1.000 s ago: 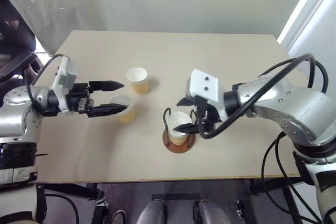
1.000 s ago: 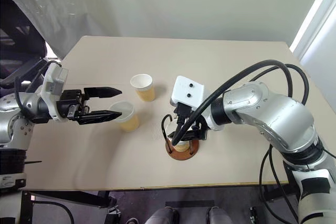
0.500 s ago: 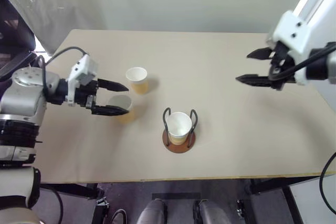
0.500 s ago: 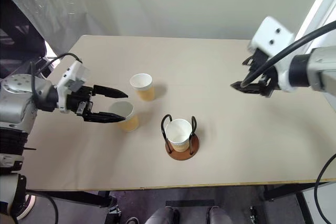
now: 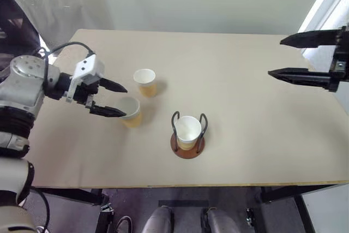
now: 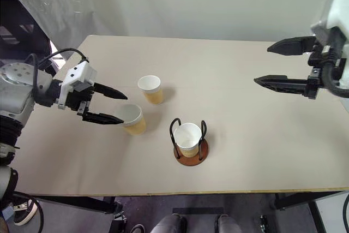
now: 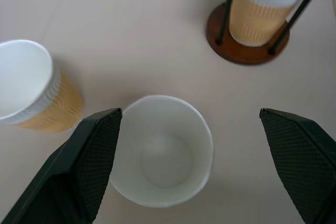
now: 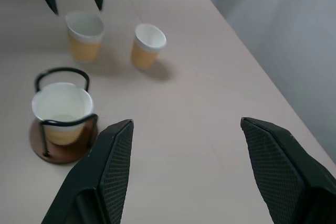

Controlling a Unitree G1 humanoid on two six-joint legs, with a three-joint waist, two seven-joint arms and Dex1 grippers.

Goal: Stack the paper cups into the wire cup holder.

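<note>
Left wrist view shows you the released left pincer (image 7: 184, 166) still above and short of an upright paper cup (image 7: 161, 149), mouth up. Your right pincer (image 6: 272, 65), released too, has swung away from the wire cup holder (image 6: 190, 144), leaving one cup standing inside.

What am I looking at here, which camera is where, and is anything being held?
A two-armed robot stands at a table. Two pictures look down from its head; the other two come from cameras on its wrists, looking along black fingers. One paper cup already sits in the wire holder. Two more stand loose: a near cup and a far cup. The left gripper has open jaws still above and short of the near cup, not touching it. The right gripper is open and empty, raised off to the side.
</note>
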